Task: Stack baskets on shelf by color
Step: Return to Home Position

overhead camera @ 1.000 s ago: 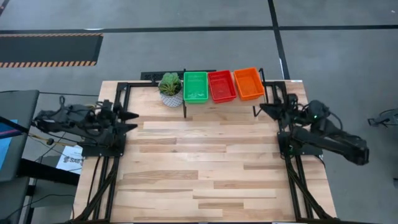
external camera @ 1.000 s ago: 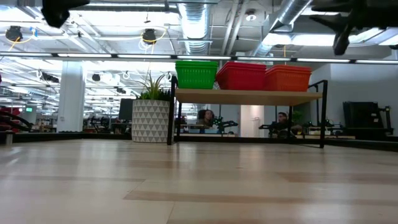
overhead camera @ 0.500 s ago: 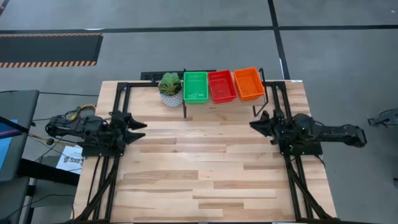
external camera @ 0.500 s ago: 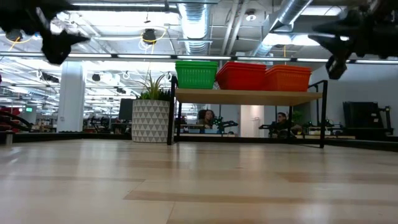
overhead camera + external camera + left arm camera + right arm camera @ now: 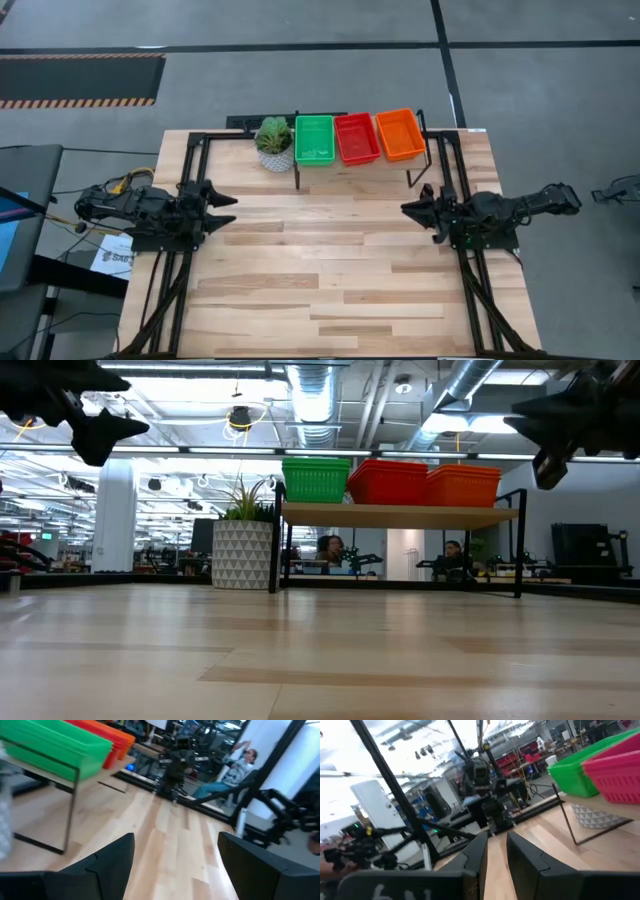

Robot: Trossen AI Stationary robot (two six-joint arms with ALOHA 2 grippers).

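Baskets of mesh-sided plastic sit in a row at the far edge of the pale wooden table (image 5: 320, 270) in the high view: green basket (image 5: 314, 139), red basket (image 5: 356, 137), orange basket (image 5: 399, 134), with a white-potted green plant (image 5: 274, 140) just beside the green one. The left gripper (image 5: 225, 198) hangs over the table's left side and the right gripper (image 5: 410, 208) over its right. Both are empty and point inward.

The low view shows all three colours on the light wooden shelf with thin black legs (image 5: 400, 515). Each looks like one solid block, so I cannot count the layers. Both arms are dark shapes high up, well clear of the tabletop.

In the left wrist view, the fingers (image 5: 107, 860) are spread wide with nothing between them.

In the right wrist view, the fingers (image 5: 475, 855) are only a narrow gap apart and also grip nothing.

The sorting looks finished, so the main risk is in pulling the arms back. The right gripper is fairly near the shelf's right legs. A sideways swing there could knock the frame and shake the loose orange stack off the board's end.
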